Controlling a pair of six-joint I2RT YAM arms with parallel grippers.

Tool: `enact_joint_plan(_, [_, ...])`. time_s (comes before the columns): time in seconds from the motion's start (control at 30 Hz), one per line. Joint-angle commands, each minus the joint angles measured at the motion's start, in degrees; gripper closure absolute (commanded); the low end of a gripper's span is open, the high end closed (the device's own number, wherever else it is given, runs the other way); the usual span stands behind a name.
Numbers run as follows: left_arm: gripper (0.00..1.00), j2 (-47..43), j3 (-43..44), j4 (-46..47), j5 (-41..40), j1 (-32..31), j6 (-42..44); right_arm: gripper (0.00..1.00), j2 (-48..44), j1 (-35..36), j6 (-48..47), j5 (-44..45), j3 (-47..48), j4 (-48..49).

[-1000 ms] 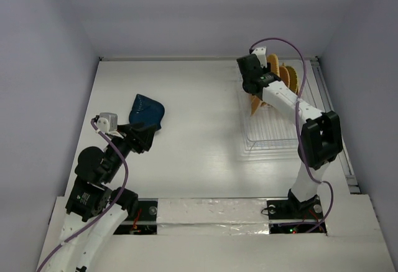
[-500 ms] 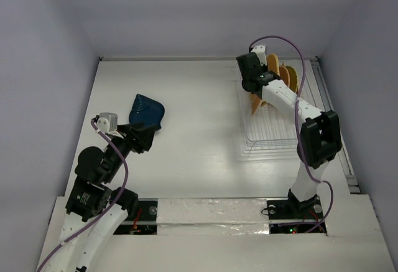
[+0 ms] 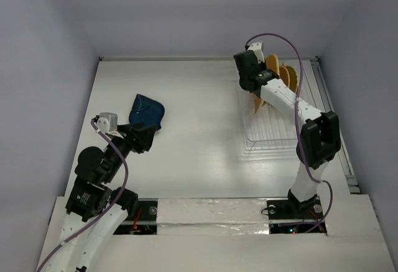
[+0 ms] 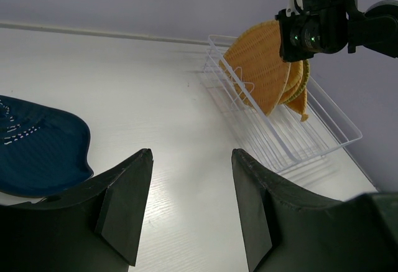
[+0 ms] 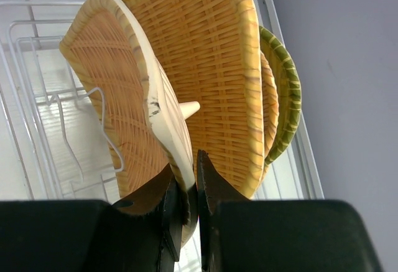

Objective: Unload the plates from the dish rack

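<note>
The dish rack [image 3: 271, 136] stands at the right of the table, also in the left wrist view [image 4: 298, 141] and the right wrist view [image 5: 37, 98]. Several orange woven plates [image 5: 217, 79] and a yellow-green plate [image 5: 287, 91] stand upright in it. My right gripper [image 5: 191, 188] is shut on the rim of the front orange woven plate [image 5: 118, 91] at the rack's far end [image 3: 260, 101]. The dark blue plate [image 3: 147, 111] lies flat on the table at the left [image 4: 37, 150]. My left gripper [image 4: 189, 160] is open and empty just beside it.
White walls enclose the table on the left, back and right. A purple cable [image 3: 280, 38] loops above the right arm. Bare table [image 3: 199, 116] lies between the blue plate and the rack.
My right gripper has shifted slightly left and up with the front orange plate. The left arm and the blue plate have not moved.
</note>
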Motion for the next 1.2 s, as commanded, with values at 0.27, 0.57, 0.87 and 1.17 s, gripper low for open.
enact_joint_plan(0.27, [0.49,-0.3,-0.2,2.7,0.1,-0.3,0.3,1.00,-9.2,2.6,-3.6,8.4,5.5,3.8])
enact_joint_plan(0.57, [0.49,0.0,-0.3,2.7,0.3,-0.3,0.3,1.00,-19.2,6.6,-1.3,7.9,6.3,2.7])
enact_joint_plan(0.87, [0.49,0.3,-0.3,2.7,0.0,-0.3,0.3,1.00,-20.2,9.5,18.7,-25.4,-1.6,16.2])
enact_joint_plan(1.17, [0.49,-0.3,-0.3,2.4,-0.6,-0.3,0.0,1.00,-9.4,9.5,36.5,-38.8,-9.5,33.9])
